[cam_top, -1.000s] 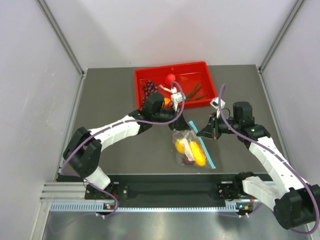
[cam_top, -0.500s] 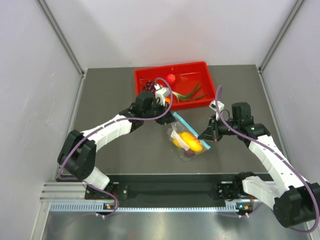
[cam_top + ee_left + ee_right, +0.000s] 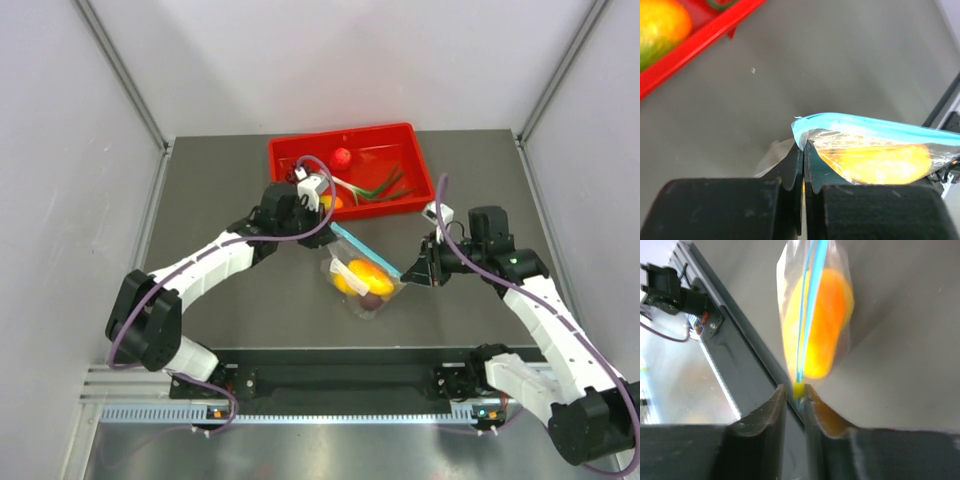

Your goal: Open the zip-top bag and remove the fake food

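The zip-top bag (image 3: 362, 275) hangs lifted between both grippers over the table's middle, its teal zip strip (image 3: 365, 253) stretched across the top. Inside are a yellow lemon (image 3: 345, 282), an orange-yellow mango-shaped fruit (image 3: 371, 277) and a dark maroon piece (image 3: 369, 302). My left gripper (image 3: 327, 226) is shut on the strip's far left corner; the left wrist view shows it pinching the bag corner (image 3: 803, 142). My right gripper (image 3: 406, 272) is opening at the strip's right end, seen edge-on in the right wrist view (image 3: 799, 387) with the orange fruit (image 3: 822, 322) behind the plastic.
A red tray (image 3: 415, 150) stands at the back of the table with a small red ball (image 3: 342, 156), green stems (image 3: 385, 185) and an orange-green fruit (image 3: 331, 203). Grey walls close in both sides. The arm mounting rail (image 3: 340, 385) runs along the near edge.
The bag has swung, its zip strip now stretched between the two grippers. The left gripper pulled back left; the right gripper began opening at the strip's right end.
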Controlling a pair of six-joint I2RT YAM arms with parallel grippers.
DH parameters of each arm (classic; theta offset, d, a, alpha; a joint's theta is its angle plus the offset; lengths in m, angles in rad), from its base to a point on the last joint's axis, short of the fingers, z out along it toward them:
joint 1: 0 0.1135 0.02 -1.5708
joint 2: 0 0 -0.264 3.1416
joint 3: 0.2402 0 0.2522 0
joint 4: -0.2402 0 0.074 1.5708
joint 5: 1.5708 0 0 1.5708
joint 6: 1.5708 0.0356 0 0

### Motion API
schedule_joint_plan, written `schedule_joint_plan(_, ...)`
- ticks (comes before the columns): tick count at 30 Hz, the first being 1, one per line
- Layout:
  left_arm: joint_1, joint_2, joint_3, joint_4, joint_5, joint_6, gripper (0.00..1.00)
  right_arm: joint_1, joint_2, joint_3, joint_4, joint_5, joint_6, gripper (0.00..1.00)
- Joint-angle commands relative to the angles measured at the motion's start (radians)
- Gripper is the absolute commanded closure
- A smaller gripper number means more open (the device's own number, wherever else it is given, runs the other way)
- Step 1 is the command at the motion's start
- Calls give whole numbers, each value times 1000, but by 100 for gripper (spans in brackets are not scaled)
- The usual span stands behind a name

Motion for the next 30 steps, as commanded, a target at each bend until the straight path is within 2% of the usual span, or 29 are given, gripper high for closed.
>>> schedule_joint_plan(1, 40, -72, -86, 210, 102, 47, 100, 10, -31, 87, -80, -16, -1, 60)
schedule_joint_plan(2, 40, -89, -106, 258, 192, 32, 100, 8, -28, 101, -64, -12, 5, 54)
schedule_joint_plan(4, 40, -91, -126, 326, 274, -5, 100, 10, -17, 144, -38, -2, 34, 40)
schedule_joint_plan(6, 41, -74, -106, 323, 383, -22, 100, 10, -5, 175, 33, 17, 82, 37)
schedule_joint_plan(9, 41, -54, -86, 328, 496, -80, 100, 8, 21, 179, 136, 66, 139, 37)
schedule_joint_plan(13, 37, -63, -77, 340, 555, -105, 100, 10, 90, 146, 235, 76, 163, 37)
schedule_joint_plan(19, 37, -74, -66, 336, 580, -112, 100, 8, 164, 126, 295, 64, 131, 37)
schedule_joint_plan(30, 32, -76, -71, 351, 591, -125, 100, 44, 184, 15, 342, 58, 96, 38)
